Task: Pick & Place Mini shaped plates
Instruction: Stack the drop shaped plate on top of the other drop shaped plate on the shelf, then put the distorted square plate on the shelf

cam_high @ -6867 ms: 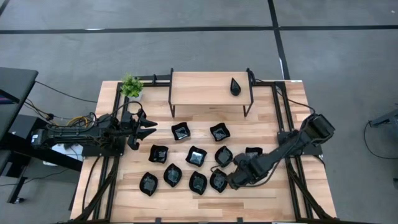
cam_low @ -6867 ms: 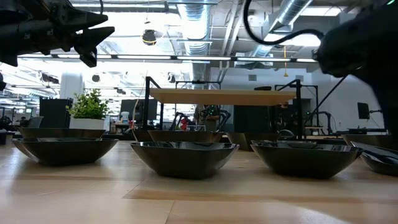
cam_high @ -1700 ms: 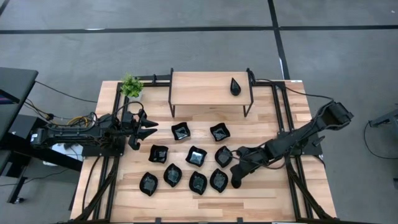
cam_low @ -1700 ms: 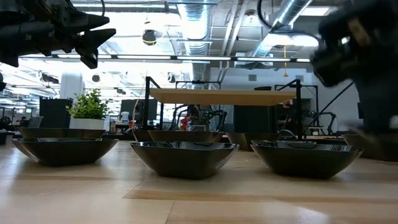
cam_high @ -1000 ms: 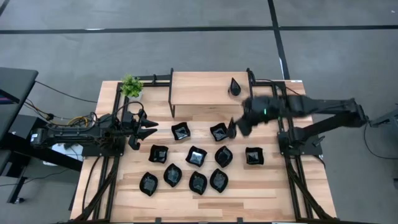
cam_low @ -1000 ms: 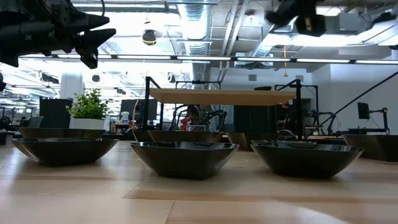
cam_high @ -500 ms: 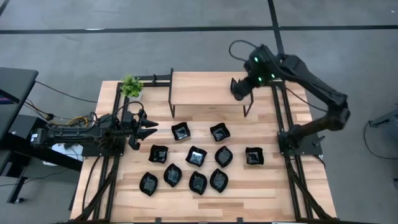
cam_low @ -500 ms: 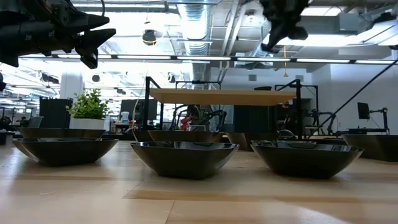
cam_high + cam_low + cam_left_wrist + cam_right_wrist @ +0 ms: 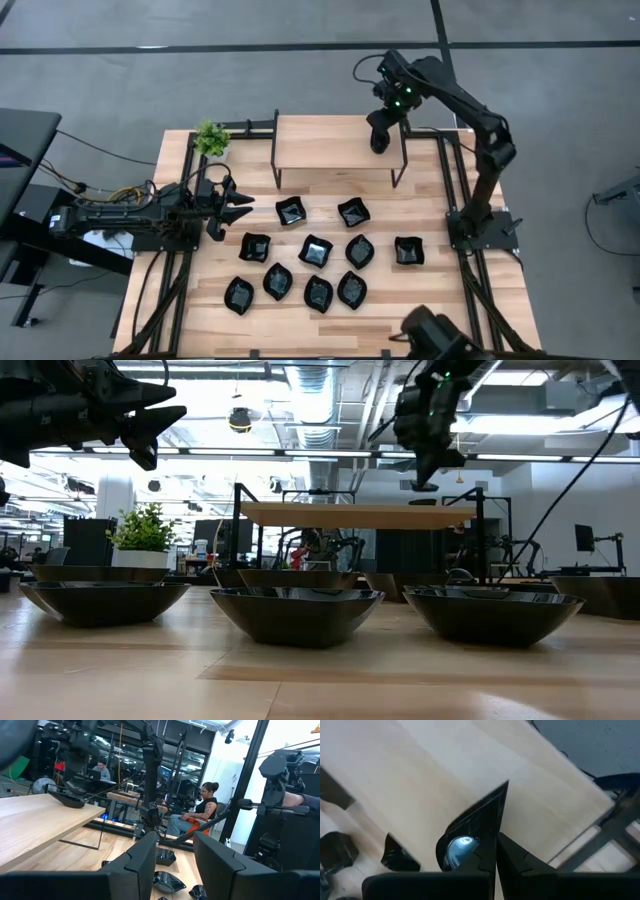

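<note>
The right gripper (image 9: 422,482) hangs at the upper right of the high view, over the right end of the shelf (image 9: 320,145), with its fingers pressed together. Just under them lies a glossy teardrop plate (image 9: 454,849) on the shelf top (whether the fingertips touch it cannot be told; in the low view they stand just above the board). The left gripper (image 9: 236,206) waits at the left edge of the table (image 9: 440,300), level and pointing right, its two fingers (image 9: 145,865) apart with nothing between them. Ten more plates (image 9: 315,250) sit on the table in the middle of the frame, in front of the shelf: two nearest it, four in the next row, four in the lowest. A plant (image 9: 211,137) stands at the table's upper left corner, beside the shelf.
</note>
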Tool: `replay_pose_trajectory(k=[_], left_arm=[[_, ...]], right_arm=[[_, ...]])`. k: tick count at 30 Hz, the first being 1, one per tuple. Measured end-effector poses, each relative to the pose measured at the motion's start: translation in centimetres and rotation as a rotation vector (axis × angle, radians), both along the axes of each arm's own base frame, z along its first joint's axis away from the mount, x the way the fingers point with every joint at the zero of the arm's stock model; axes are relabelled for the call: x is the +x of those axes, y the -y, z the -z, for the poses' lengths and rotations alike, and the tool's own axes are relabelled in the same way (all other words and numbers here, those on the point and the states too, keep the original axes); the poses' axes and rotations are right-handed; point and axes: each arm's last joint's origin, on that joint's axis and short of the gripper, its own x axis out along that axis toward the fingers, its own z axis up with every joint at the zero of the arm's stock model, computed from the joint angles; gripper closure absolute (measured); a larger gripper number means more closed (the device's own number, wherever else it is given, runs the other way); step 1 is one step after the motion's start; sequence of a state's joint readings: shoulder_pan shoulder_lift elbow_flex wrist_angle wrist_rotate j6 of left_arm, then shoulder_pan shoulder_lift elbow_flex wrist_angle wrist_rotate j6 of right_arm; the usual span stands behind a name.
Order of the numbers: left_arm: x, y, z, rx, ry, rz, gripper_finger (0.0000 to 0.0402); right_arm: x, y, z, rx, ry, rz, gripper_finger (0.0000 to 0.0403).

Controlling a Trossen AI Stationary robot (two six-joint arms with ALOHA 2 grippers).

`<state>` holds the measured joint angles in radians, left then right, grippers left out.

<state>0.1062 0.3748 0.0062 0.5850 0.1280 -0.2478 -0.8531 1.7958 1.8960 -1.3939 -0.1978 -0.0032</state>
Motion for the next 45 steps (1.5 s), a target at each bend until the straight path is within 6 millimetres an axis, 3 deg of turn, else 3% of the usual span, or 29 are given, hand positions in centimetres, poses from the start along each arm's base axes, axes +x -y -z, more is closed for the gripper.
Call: replay_pose_trajectory(k=[8, 26, 38, 42, 45], left_arm=[[0.0, 0.0, 0.0, 0.000, -0.001, 0.000, 0.0270], [0.0, 0.0, 0.0, 0.000, -0.001, 0.000, 0.0270], [0.0, 0.0, 0.0, 0.000, -0.001, 0.000, 0.0270], [0.0, 0.0, 0.0, 0.000, -0.001, 0.000, 0.0270], [0.0, 0.0, 0.0, 0.000, -0.001, 0.000, 0.0270]], right_arm=[[1.0, 1.5, 1.5, 0.063, -0.034, -0.004, 0.0403], [1.1, 1.5, 2.0, 0.086, -0.061, -0.005, 0.0402], [1.2, 1.3, 2.0, 0.079, -0.069, -0.050, 0.0345], [0.7, 0.7, 1.2, 0.081, -0.071, -0.054, 0.0341], [-0.1, -0.5, -0.6, 0.056, -0.048, -0.046, 0.0341]])
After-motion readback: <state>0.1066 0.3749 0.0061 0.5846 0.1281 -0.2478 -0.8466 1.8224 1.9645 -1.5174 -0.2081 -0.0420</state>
